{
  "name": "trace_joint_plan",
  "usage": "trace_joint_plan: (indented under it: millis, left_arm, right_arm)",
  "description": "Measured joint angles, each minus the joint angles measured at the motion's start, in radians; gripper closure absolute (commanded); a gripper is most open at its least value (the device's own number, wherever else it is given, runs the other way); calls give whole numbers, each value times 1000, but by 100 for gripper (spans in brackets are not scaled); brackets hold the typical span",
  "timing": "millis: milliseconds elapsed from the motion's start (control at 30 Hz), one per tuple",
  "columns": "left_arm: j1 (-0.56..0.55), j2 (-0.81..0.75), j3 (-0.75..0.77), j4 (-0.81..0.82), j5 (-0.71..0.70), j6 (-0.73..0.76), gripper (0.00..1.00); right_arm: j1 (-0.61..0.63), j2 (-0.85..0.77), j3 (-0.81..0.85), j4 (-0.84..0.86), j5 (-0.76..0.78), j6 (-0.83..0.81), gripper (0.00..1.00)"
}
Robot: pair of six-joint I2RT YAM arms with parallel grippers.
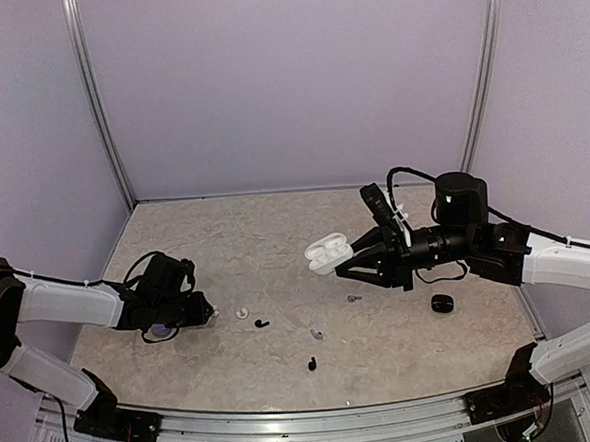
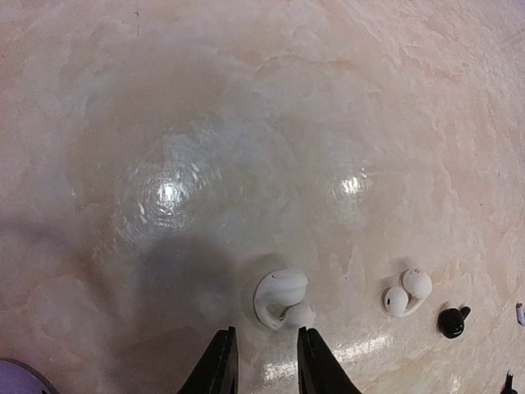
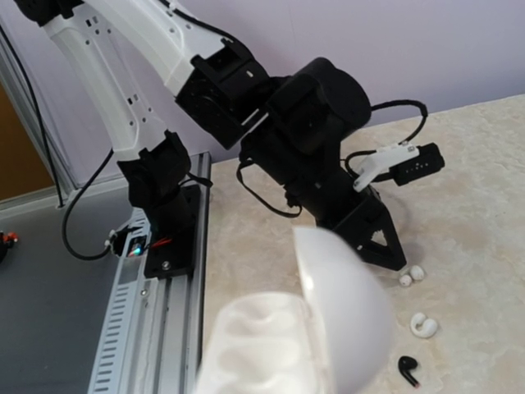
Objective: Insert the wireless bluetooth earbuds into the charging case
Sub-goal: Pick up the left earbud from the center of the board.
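Earbuds (image 1: 243, 312) lie scattered near an apparent black case (image 1: 441, 303).

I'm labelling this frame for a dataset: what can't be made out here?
Right wrist view: white case blurred, cut off by the bottom edge; its sockets unreadable.
Left wrist view: purple case cut off by the bottom-left corner.
Top view: grey speck too small to identify.

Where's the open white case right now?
In the top view the open white case is right of centre, gripped in the right gripper, with the black case lying further right and nearer the arms' bases.
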Motion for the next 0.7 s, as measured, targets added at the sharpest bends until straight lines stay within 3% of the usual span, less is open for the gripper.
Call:
trace_joint_plan:
  millis: [467, 700]
  left_arm:
    - [0, 99, 50, 24, 0, 0, 77]
    - [0, 128, 63, 57, 23, 1, 84]
  right_arm:
    - [0, 0, 0, -6, 1, -3, 100]
    - [0, 0, 0, -26, 4, -8, 100]
